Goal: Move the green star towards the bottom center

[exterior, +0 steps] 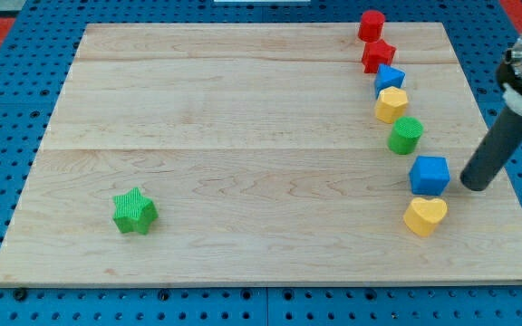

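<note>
Our green star sits alone on the tabletop, low at about 8 o'clock from the board's middle, well apart from every other block. Our tip rests far off at roughly 3 o'clock, just beside the blue cube and near the yellow heart. We carry no claw, only the rod, so there is nothing to open or close.

Above the cube a column of blocks curves up towards 1 o'clock: a green cylinder, a yellow block, a small blue block, a red star and a red block whose shape we cannot make out.

To do this step well, we judge that we should first leave the column without nudging the cube or the heart, probably by passing below the heart along the 6 o'clock edge. Then we should come round to the star's 9 o'clock side and push it gently towards 3 o'clock, parallel to the near edge. Its points may make it spin off our tip, so we should push through its centre and correct often.
</note>
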